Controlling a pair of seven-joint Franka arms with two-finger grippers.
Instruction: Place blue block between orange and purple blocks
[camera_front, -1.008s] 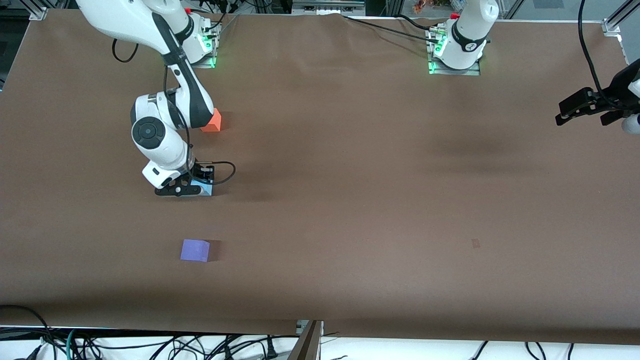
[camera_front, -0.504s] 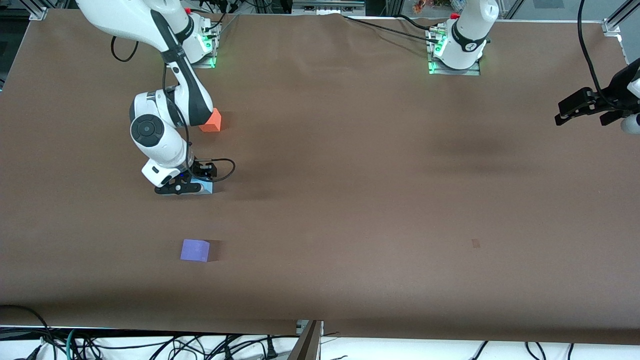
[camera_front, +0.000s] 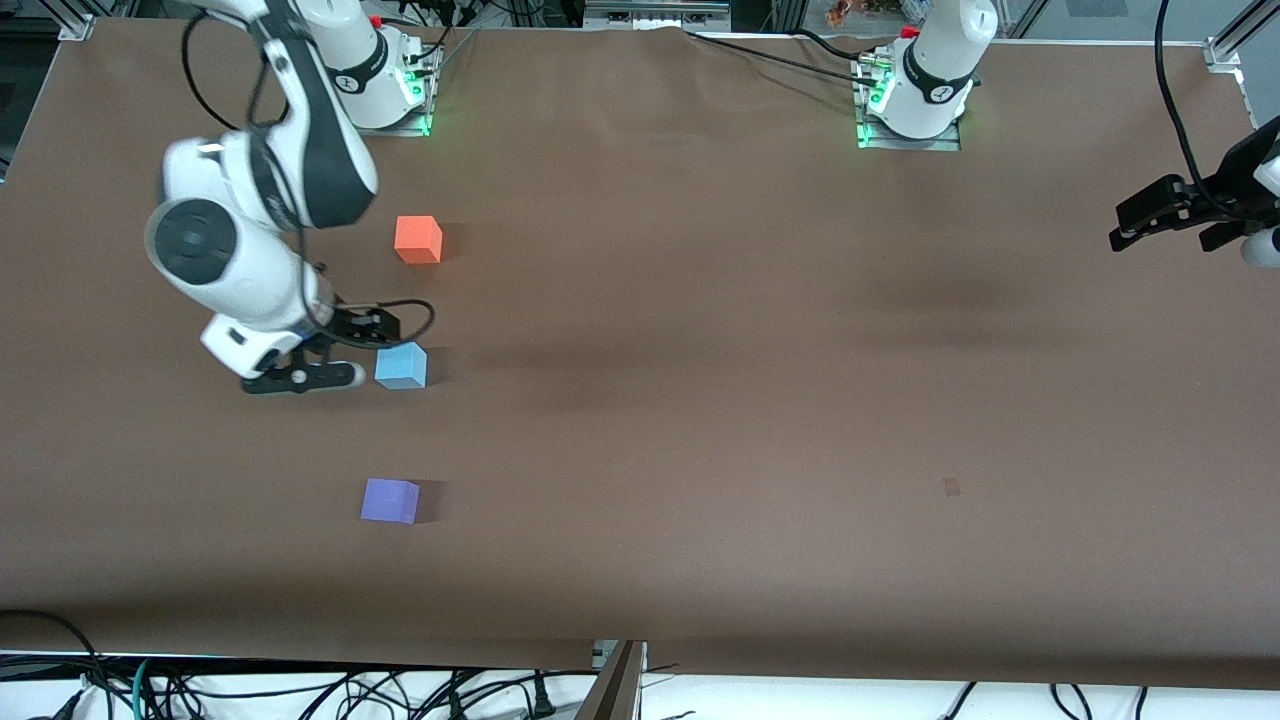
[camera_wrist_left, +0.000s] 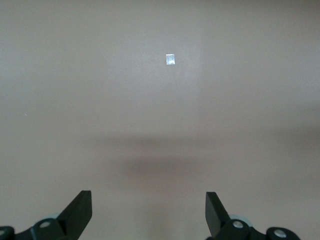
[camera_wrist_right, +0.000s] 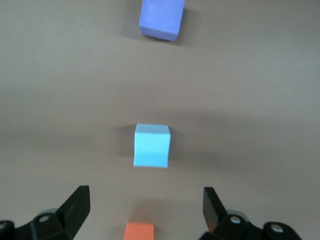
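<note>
The blue block (camera_front: 401, 365) rests on the table, roughly in line between the orange block (camera_front: 418, 240), farther from the front camera, and the purple block (camera_front: 390, 500), nearer to it. My right gripper (camera_front: 335, 352) is open and empty, lifted above the table just beside the blue block toward the right arm's end. In the right wrist view the blue block (camera_wrist_right: 152, 145), purple block (camera_wrist_right: 161, 17) and orange block (camera_wrist_right: 139, 231) form a line, and the right gripper (camera_wrist_right: 146, 197) holds nothing. My left gripper (camera_front: 1165, 222) waits open at the left arm's end; in its own view the left gripper (camera_wrist_left: 148, 200) is over bare table.
A small pale mark (camera_front: 951, 487) lies on the brown table cover toward the left arm's end; it also shows in the left wrist view (camera_wrist_left: 170, 59). Cables (camera_front: 300, 690) hang below the table's front edge.
My right gripper has let go of the blue block, risen and drawn back toward the right arm's end. The blue block stays on the table. The orange block is now uncovered.
</note>
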